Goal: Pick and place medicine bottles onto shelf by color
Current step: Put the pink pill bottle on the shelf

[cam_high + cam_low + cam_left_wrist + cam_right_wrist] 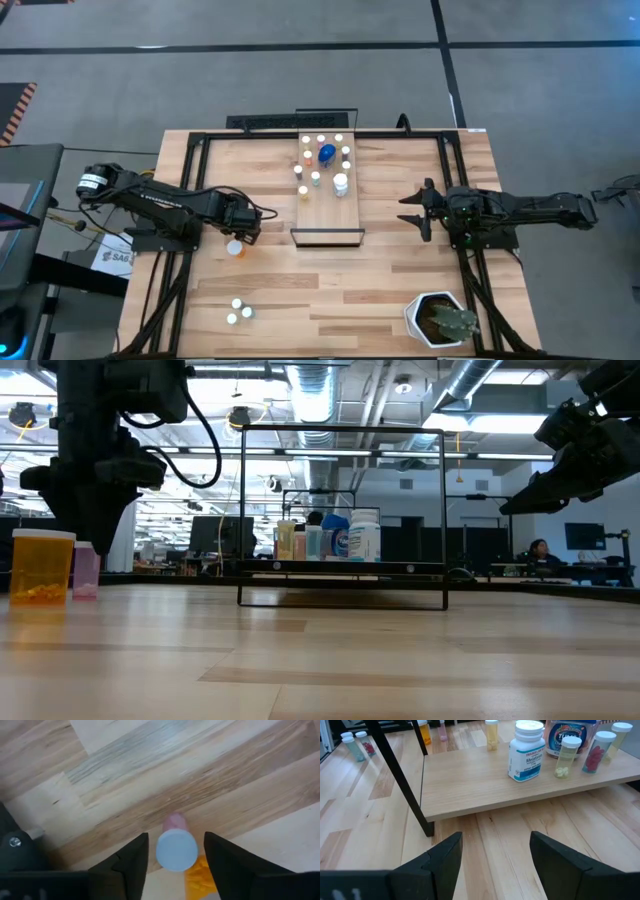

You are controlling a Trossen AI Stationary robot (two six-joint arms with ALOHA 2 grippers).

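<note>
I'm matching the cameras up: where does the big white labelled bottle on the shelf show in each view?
High view: white bottle by the shelf's right edge, mid-length.
Low view: rightmost of the shelf's cluster.
Left wrist view: not in it.
Right wrist view: upper middle, on the shelf.
Shared landmark: the blue bottle close by it.

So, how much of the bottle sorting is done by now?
About ten bottles already stand on the shelf, the blue bottle among them. The left tool is open over an orange bottle on the table, not yet gripping. Three bottles wait near the front. The right tool waits, open, beside the shelf.
</note>
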